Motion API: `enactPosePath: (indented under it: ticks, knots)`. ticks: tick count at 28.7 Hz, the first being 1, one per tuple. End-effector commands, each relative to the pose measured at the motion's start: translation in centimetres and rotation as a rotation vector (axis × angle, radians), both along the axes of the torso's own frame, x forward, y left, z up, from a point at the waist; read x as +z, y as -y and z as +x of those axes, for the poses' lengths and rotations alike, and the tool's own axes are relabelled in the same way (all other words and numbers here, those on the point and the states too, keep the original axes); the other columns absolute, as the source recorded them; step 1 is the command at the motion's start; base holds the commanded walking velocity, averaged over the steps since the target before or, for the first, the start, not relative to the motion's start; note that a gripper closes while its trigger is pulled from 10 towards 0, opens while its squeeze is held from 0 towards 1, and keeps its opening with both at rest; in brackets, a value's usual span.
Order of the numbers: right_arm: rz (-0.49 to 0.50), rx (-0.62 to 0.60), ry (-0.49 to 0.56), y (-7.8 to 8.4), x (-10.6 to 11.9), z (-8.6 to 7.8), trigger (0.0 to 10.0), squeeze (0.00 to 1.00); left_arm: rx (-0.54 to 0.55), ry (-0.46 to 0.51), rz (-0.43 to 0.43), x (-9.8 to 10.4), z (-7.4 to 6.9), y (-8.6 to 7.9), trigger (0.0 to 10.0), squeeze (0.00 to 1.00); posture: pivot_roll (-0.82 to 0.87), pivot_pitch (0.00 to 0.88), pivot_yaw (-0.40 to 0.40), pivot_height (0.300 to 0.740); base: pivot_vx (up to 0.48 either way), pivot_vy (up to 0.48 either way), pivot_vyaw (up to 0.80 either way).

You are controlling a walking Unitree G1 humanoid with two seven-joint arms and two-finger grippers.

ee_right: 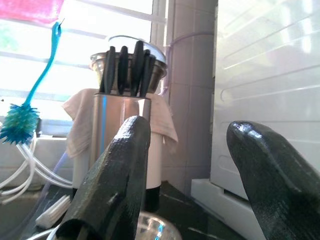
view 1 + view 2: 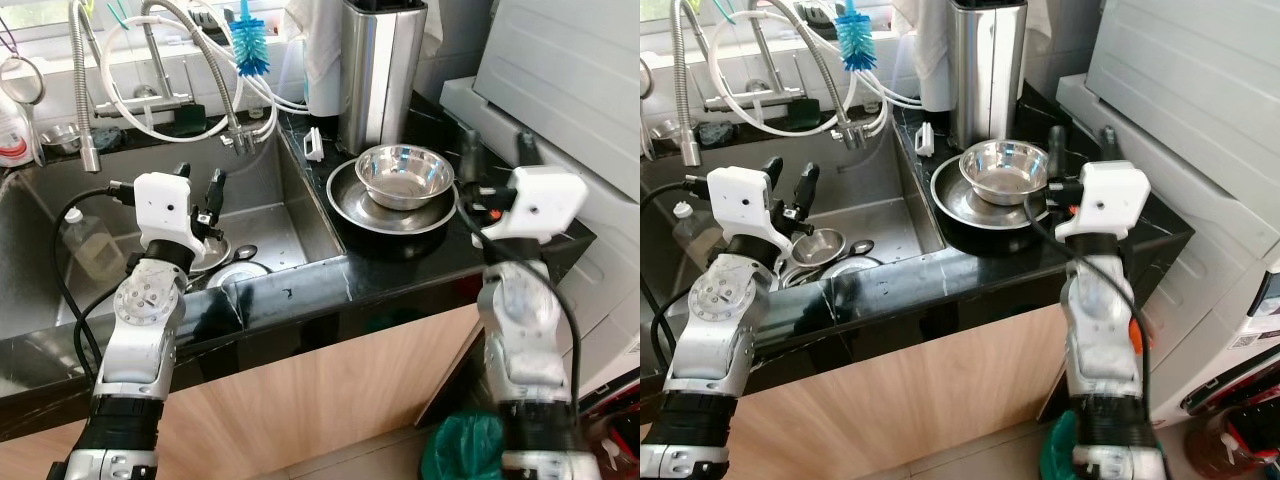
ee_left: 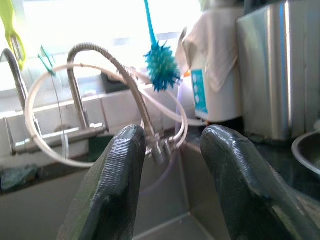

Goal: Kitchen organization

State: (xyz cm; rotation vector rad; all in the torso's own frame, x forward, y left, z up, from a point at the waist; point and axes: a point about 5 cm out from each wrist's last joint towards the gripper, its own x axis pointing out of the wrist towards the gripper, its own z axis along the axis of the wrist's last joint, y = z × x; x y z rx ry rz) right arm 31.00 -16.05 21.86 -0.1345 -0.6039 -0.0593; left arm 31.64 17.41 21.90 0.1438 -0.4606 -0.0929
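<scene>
The left pincer (image 2: pixel 198 192) hangs over the steel sink (image 2: pixel 290 200), its two black fingers (image 3: pixel 107 190) spread apart with nothing between them. Below and just beyond it, on the sink floor, lie a small steel bowl (image 2: pixel 818 245) and other dishes. A clear plastic bottle (image 2: pixel 88 243) lies in the sink on the robot's left of that arm.

The right pincer (image 2: pixel 495 155) is raised over the black stone surface (image 2: pixel 400 270), fingers (image 1: pixel 112 190) likewise parted and empty. Just beside it, toward the sink, a steel bowl (image 2: pixel 404 175) sits nested inside a wider steel pan (image 2: pixel 345 200) on the surface; the pincer does not touch either. Behind the bowls stands a steel knife block (image 2: pixel 380 70) with black handles showing at its top, a white cloth (image 1: pixel 162 122) draped just behind it. A blue bottle brush (image 2: pixel 249 45) hangs by the faucet hoses (image 2: pixel 200 60) at the back of the sink. A white appliance (image 2: pixel 570 90) rises beside the right arm
</scene>
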Motion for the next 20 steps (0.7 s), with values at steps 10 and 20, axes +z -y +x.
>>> enactPosePath:
  ticks: [10, 20]
  knots:
    - [-0.061, 0.002, -0.018, -3.8, -1.6, -3.8, 10.0, 0.00, 0.020, 0.037, 0.006, -0.9, -1.3, 2.0, 10.0, 0.00, 0.06, 0.000, 0.012, 0.740, 0.000, 0.000, 0.00]
    - [-0.033, -0.039, -0.057, -3.7, -2.2, -4.4, 10.0, 0.00, 0.027, 0.037, 0.027, -1.2, -1.6, 1.7, 10.0, 0.00, 0.06, 0.000, 0.010, 0.740, 0.000, 0.000, 0.00]
